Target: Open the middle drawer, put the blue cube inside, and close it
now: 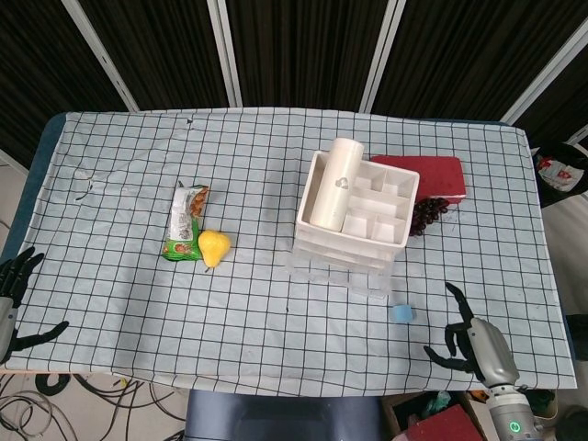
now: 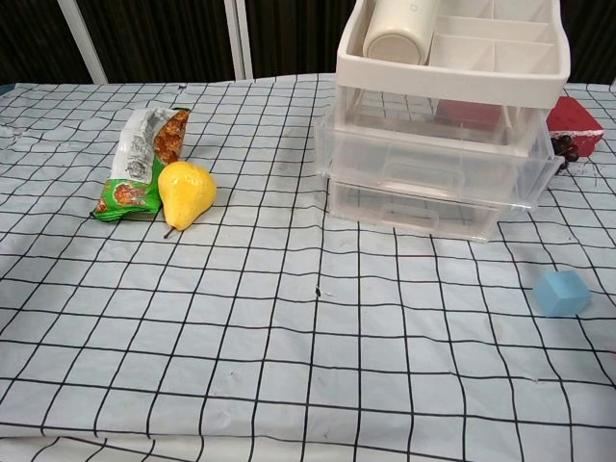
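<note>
The white and clear drawer unit [image 1: 354, 220] [image 2: 438, 144] stands right of the table's middle, with a white bottle [image 1: 333, 182] lying in its top tray. Its middle drawer [image 2: 433, 166] sticks out slightly beyond the bottom one. The blue cube [image 1: 401, 313] [image 2: 562, 293] lies on the cloth in front of the unit's right corner. My right hand [image 1: 473, 340] hangs at the near right table edge, fingers spread, holding nothing, well right of the cube. My left hand [image 1: 13, 292] is at the near left edge, fingers apart and empty. Neither hand shows in the chest view.
A yellow pear [image 1: 214, 246] [image 2: 186, 193] and a green snack packet [image 1: 186, 221] [image 2: 135, 164] lie left of centre. A red box [image 1: 432, 175] [image 2: 573, 118] and dark grapes [image 1: 425, 213] sit behind and right of the drawers. The checked cloth [image 1: 276, 312] covers the table.
</note>
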Controlling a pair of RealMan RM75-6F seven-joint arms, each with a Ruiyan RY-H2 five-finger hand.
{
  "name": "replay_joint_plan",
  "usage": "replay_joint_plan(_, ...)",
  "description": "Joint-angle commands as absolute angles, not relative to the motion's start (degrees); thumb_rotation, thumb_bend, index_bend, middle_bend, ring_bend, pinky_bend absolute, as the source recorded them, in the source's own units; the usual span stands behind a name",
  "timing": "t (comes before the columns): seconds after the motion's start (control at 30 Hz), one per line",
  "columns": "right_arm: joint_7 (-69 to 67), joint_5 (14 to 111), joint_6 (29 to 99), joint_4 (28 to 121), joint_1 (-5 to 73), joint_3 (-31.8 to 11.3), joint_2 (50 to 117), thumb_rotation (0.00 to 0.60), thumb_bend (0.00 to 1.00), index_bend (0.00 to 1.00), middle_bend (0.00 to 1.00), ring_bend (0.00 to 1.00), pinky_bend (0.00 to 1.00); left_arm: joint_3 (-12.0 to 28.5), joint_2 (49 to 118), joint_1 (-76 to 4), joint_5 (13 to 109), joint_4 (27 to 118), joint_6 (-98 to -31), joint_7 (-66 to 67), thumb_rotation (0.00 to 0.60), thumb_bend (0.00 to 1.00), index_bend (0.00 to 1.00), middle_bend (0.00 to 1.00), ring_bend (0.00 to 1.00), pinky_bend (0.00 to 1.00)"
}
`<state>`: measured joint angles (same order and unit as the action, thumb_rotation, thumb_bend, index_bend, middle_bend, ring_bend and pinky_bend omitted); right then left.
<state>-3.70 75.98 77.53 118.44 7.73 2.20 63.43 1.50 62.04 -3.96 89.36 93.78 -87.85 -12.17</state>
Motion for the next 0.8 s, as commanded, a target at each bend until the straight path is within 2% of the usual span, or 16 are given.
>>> replay_joint_plan(0.03, 2.22, 73.79, 74.80, 114.51, 8.57, 3.02, 65.78, 0.600, 0.11, 0.02, 0.82, 0.87, 0.77, 1.52, 62.09, -3.93, 89.33, 93.80, -87.94, -12.00, 0.600, 0.02, 0.00, 0.00, 0.00, 0.00)
replay_joint_plan(0.2, 9.85, 71.17, 72.85, 110.24, 10.04, 2.50, 70.76, 0.600, 0.14, 0.15, 0.84, 0.88, 0.77, 1.65, 62.07, -3.88, 88.94, 93.74, -87.90, -12.14, 0.600, 0.02, 0.00, 0.00, 0.00, 0.00)
replay_joint_plan(0.37, 14.45, 66.87, 72.03, 106.71, 11.41, 0.10, 76.12, 0.600, 0.16, 0.22, 0.85, 0.89, 0.78, 1.80, 61.94, -3.96, 88.66, 93.60, -87.73, -12.52, 0.600, 0.02, 0.00, 0.00, 0.00, 0.00)
replay_joint_plan(0.53, 16.58, 62.84, 71.42, 103.58, 12.53, -2.25, 80.11, 0.600, 0.17, 0.26, 0.85, 0.89, 0.78, 1.83, 61.87, -4.01, 88.61, 93.56, -87.62, -12.69, 0.600, 0.02, 0.00, 0.00, 0.00, 0.00)
replay_joint_plan(0.8, 17.60, 59.28, 71.30, 100.19, 13.93, -5.35, 84.38, 0.600, 0.19, 0.26, 0.85, 0.89, 0.78, 1.86, 61.85, -3.99, 88.47, 93.62, -87.58, -12.86, 0.600, 0.02, 0.00, 0.00, 0.00, 0.00)
